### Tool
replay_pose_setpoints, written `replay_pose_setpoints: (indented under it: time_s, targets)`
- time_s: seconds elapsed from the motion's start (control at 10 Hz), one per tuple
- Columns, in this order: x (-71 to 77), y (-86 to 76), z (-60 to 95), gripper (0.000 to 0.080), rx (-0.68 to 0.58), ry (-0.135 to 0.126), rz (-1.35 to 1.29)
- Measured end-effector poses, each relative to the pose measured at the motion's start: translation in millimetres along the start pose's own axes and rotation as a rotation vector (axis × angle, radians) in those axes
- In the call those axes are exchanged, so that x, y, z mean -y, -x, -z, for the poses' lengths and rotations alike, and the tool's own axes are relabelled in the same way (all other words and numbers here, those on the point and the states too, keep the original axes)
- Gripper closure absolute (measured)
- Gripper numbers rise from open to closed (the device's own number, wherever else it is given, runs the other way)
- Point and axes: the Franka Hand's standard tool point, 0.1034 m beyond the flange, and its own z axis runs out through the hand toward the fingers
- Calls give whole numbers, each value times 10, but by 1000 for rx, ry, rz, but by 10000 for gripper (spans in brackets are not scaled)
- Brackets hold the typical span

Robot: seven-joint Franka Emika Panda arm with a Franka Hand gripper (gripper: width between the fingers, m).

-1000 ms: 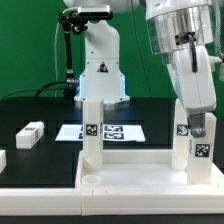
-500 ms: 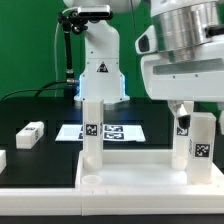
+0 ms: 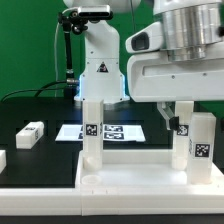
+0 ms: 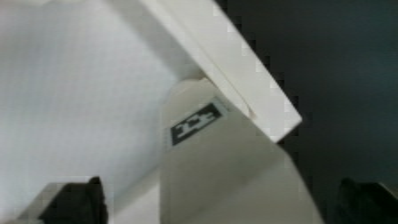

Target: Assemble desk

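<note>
Here, a dark table (image 3: 40, 105) carries a partly built white plastic desk (image 3: 135, 165), which sits at the table's near edge and reaches toward its near corner on the exterior view's right. The desk top (image 3: 135, 180) lies flat with its raised rim facing upward, and three square post legs stand upright in its sockets. One leg (image 3: 92, 135) rises from the corner on the exterior view's left; the other two legs rise from the back and front corners on the exterior view's right. All three legs bear black-and-white tags. Directly above the front right leg hangs the robot's gripper (image 3: 180, 110), its large white housing filling the upper part of that side. Its dark fingers (image 3: 163, 113) are spread wide apart and clasp nothing; the leg's top sits just beneath and between them. The wrist view shows the same thing from above (the picture is soft): the tagged leg (image 4: 222, 150) stands free between two dark fingertips (image 4: 71, 203), neither clearly touching it. Farther back on the table, the marker board (image 3: 112, 131) lies flat behind the desk. A loose leg (image 3: 30, 135) lies on its side near the table's edge on the exterior view's left.
</note>
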Motion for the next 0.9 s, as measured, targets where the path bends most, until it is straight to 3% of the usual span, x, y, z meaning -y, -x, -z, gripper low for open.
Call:
replay_pose_setpoints:
  time_s: [0.3,0.5,0.9]
  targets:
    - [0,17,-35,163,2,8,14]
    - [-11,19,-39,507,3,10,-146]
    - [-10,18,-39,507,2,8,-413]
